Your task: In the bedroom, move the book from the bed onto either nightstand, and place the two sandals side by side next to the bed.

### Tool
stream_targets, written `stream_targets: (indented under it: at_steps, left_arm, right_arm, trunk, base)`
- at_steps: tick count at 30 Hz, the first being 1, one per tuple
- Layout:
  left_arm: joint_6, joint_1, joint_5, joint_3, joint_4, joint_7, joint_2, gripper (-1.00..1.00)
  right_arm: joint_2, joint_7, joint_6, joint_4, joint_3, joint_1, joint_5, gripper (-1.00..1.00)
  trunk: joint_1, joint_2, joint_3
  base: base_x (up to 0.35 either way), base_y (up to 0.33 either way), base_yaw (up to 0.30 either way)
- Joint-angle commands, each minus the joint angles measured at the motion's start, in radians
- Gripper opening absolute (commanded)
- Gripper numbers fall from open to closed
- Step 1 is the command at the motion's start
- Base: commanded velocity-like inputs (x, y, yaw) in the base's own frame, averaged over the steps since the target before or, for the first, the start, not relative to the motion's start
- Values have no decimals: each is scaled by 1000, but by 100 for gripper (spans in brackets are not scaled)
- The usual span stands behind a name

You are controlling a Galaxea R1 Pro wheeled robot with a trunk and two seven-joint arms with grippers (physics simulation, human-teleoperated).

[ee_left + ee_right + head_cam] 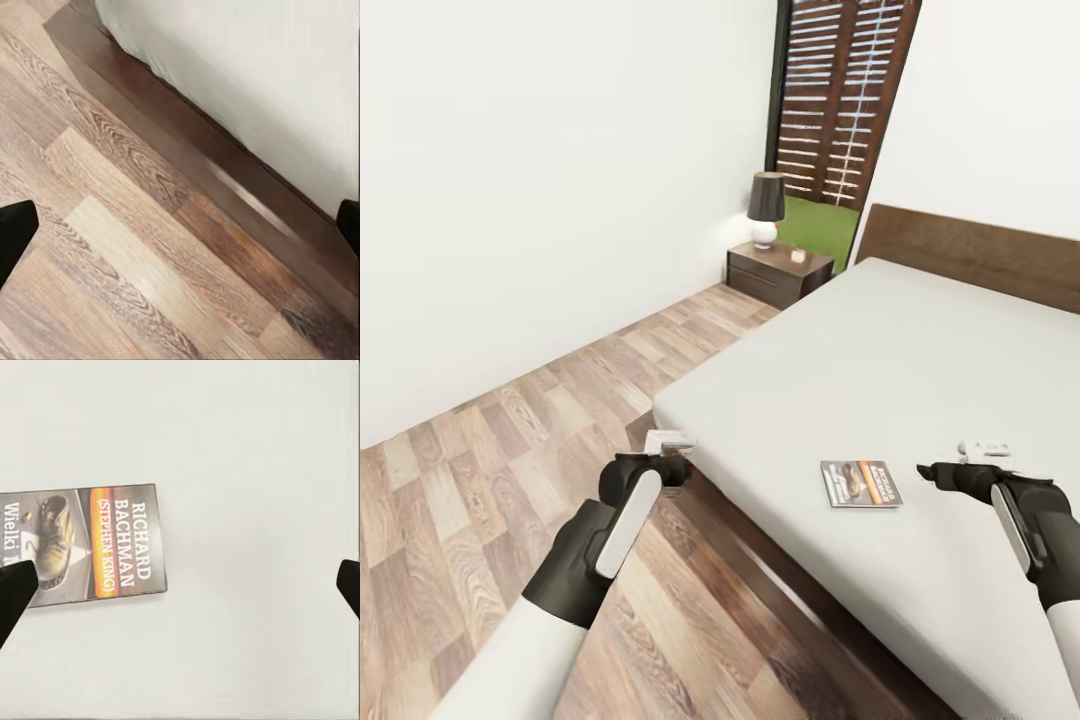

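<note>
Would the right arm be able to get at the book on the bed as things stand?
Probably yes: the book lies flat on the bare mattress, just beside the open right gripper, with nothing between them.

Low platform bed with dark wood frame and plain light-grey mattress, on wood-plank floor. Flat on the mattress near its foot edge: paperback book (cover up, lettering "Richard Bachman"). Beside the headboard: dark nightstand bearing a lamp.
</note>
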Motion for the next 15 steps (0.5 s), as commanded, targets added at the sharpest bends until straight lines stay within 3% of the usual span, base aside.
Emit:
stream_targets:
  at_steps: [1,6,10,13,15]
  left_arm:
    - [3,-1,11,-1,-28,11,0,100]
    - [6,-1,11,-4,-80,13,1,100]
    - [6,-1,13,-38,-84,15,-2,100]
    - [7,-14,17,-58,-46,21,-7,100]
    - [7,-63,19,-63,29,36,-9,100]
  right_arm:
    - [0,5,6,-13,-2,-1,2,100]
    - [0,5,10,-86,-4,5,1,100]
    - [1,4,17,-108,-4,8,1,100]
    - [2,4,21,-116,-4,8,1,100]
    - [4,4,22,-119,-4,8,1,100]
  trunk:
    - [0,0,0]
    - [0,0,5]
    - [0,0,8]
    - [0,0,11]
    - [0,0,13]
  base:
    - [0,0,-276]
    - [0,0,-276]
    - [0,0,-275]
    - [0,0,-275]
    - [0,0,-275]
